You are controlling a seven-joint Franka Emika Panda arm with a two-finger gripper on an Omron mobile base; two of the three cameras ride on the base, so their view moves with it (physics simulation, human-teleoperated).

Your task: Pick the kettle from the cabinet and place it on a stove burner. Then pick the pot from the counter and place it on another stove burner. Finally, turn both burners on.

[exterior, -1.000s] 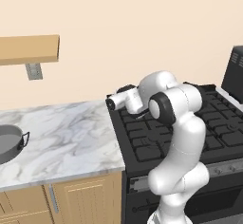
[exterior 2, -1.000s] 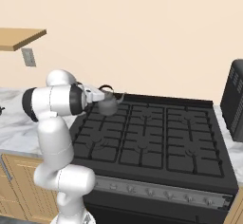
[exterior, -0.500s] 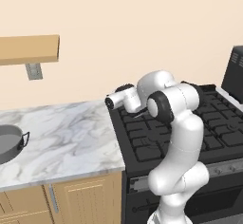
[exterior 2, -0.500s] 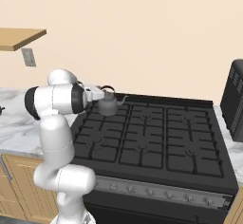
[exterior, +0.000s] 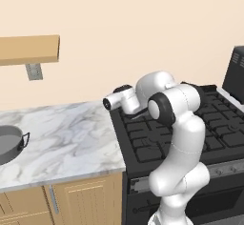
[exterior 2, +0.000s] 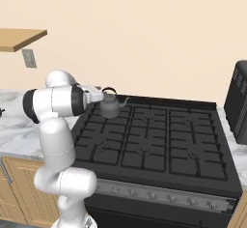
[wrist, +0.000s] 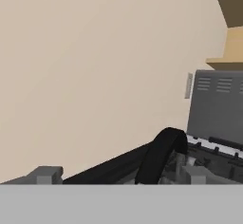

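A: Left base view. What is showing?

B: The pot (exterior: 8, 144) is sitting on the counter (exterior: 71, 133) at the far left edge, well apart from the arm. The stove burners (exterior: 157, 136) are lying to the right of the counter. The arm is reaching over the rear left of the cooktop; its own body is hiding the jaws here. The cabinet (exterior: 28, 50) shelf is hanging on the wall above the counter.

A: Right base view?

B: The kettle (exterior 2: 110, 106) is standing upright on the rear left burner, spout pointing right. The gripper (exterior 2: 99, 96) is sitting level just beside it, on its left, near the handle. I cannot tell from this angle whether it is touching.

A: Hand view?

B: The kettle's black arched handle is rising between the two finger tips (wrist: 47, 174). The jaws are standing spread, one tip well to each side of the handle, neither pressing it. A dark grey appliance (wrist: 216, 104) is standing beyond, against the wall.
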